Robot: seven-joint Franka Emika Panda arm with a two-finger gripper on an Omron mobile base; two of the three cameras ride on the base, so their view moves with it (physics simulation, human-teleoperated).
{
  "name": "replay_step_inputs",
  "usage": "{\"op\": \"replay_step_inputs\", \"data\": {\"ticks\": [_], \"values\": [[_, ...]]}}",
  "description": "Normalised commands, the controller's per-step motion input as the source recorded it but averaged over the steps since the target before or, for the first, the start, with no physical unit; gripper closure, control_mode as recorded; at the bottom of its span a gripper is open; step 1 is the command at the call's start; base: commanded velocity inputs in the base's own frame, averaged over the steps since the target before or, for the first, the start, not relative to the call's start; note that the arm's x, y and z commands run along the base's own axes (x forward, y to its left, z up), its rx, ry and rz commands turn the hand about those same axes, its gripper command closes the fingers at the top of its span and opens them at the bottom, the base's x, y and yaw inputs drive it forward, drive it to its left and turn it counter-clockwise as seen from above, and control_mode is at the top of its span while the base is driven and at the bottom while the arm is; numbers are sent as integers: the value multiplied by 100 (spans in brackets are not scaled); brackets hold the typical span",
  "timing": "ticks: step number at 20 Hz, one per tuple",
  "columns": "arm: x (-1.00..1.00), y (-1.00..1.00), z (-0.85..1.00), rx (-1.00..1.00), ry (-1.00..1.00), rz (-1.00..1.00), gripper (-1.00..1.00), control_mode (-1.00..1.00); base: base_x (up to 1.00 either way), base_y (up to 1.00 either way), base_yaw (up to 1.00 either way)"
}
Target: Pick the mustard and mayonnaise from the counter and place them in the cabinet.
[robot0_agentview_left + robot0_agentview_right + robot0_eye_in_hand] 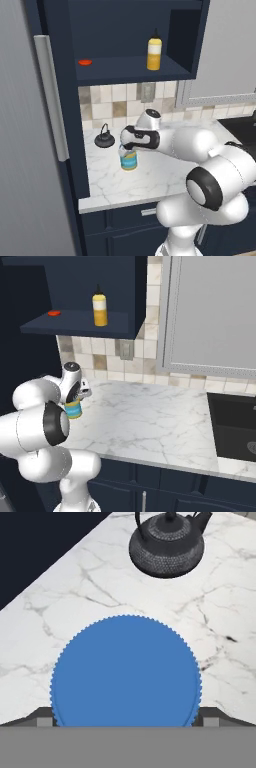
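The mustard (154, 51) already stands upright on the cabinet (135, 67) shelf, so the mayonnaise (128, 159) is the piece left, and it sits on the counter (150, 175) directly under the gripper (127, 146). In the hand view its blue lid lies between the two fingertips (44, 716), one at each side of the rim, but whether they press the jar or merely flank it I cannot tell. The likely risk is a grip high on the wide lid: the jar could slip or tilt on lifting. The dark kettle (166, 543), at twelve o'clock from the lid, sits near enough that a swinging jar might clip it.
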Motion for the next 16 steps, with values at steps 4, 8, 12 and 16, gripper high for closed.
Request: {"op": "replay_step_inputs", "data": {"ticks": [4, 8, 12, 16], "values": [[-67, 0, 61, 0, -18, 0, 100, -100, 0, 0, 0], [-45, 0, 67, 0, -18, -4, 100, -100, 0, 0, 0], [-27, 0, 62, 0, -13, -12, 100, -100, 0, 0, 0], [-4, 0, 51, 0, -6, -27, 100, -100, 0, 0, 0]]}}
